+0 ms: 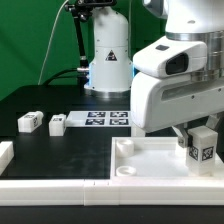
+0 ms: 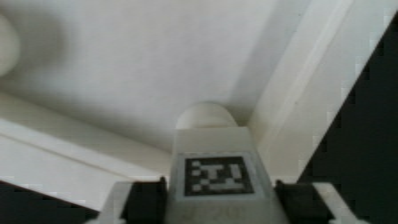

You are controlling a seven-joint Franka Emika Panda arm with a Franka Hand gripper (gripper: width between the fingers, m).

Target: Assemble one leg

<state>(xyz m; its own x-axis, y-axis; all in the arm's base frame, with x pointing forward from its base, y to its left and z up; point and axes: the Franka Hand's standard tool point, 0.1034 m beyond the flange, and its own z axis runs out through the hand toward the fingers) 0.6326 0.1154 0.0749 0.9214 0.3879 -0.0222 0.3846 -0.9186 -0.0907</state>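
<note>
My gripper (image 1: pixel 199 138) is at the exterior view's right, shut on a leg (image 1: pixel 203 148), a small white block with a black-and-white tag on its face. It holds the leg upright in a socket in the right part of the large white panel (image 1: pixel 140 168). In the wrist view the leg (image 2: pixel 217 160) sits between my two fingers (image 2: pixel 143 203), its rounded end pointing at the panel (image 2: pixel 143 80) near the panel's raised edge. Two more legs (image 1: pixel 30 122) (image 1: pixel 57 124) lie on the black table at the left.
The marker board (image 1: pixel 105 119) lies behind the panel in the middle of the table. A white part (image 1: pixel 5 155) shows at the far left edge. A white robot base (image 1: pixel 108 60) stands at the back. A round socket (image 2: pixel 7 50) shows at the wrist view's edge.
</note>
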